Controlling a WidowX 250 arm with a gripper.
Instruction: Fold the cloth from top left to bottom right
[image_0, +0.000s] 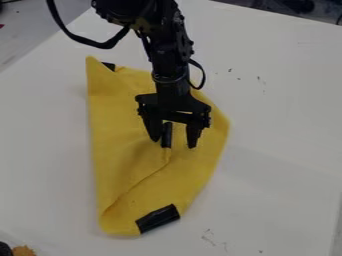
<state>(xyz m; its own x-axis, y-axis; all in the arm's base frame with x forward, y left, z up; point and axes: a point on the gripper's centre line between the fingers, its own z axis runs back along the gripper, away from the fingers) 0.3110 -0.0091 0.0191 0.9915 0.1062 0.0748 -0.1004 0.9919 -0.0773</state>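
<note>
The robot arm is all black, with round joint housings, small bolts along its side, loose black cables, and a tool (179, 142) with two tapered fingers.

Arm (170, 50) hangs from top edge; gripper (174, 144) downward; fingers (193, 135) apart

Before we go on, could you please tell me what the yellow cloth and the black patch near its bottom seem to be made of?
The yellow cloth looks like soft, matte fabric, perhaps felt, given its creases and folds. The black patch seems to be smooth tape or plastic, judging by its faint sheen.
</note>
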